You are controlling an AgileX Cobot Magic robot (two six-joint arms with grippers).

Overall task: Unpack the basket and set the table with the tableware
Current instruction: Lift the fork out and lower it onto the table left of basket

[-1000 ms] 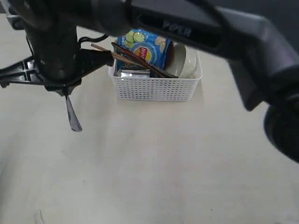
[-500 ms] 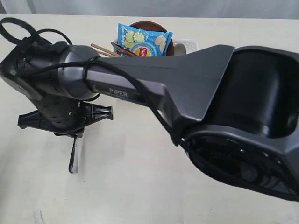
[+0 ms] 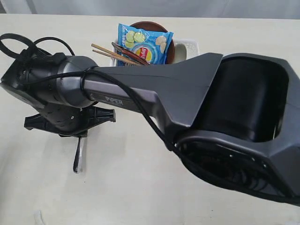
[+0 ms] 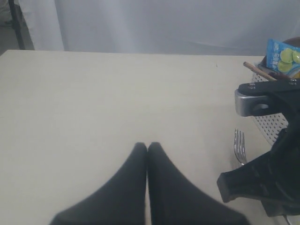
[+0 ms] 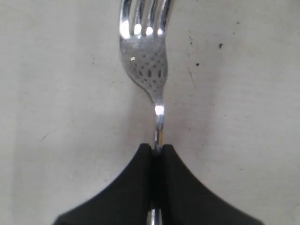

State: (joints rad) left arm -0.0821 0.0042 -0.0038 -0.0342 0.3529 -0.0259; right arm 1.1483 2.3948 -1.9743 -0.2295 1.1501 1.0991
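Gripping the steel fork (image 5: 145, 65) by its neck, the right gripper (image 5: 157, 147) has jaws pinched narrow on it, clear only in its wrist view. The left wrist view alone shows the left gripper (image 4: 147, 146), jaws pressed together, empty, above the table (image 4: 93, 93). Exterior view: the right arm (image 3: 187, 93) hides most of the basket (image 3: 190, 45), upper centre; chip bag (image 3: 143, 44) and chopsticks (image 3: 112, 52) protrude; fork hangs lower left.

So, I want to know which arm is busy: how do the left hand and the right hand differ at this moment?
The right hand is clamped on the handle of the steel fork; the left hand grips nothing. The handle holds the right hand a sliver apart; the left hand is pressed fully shut. Both are black, closed and over the table.
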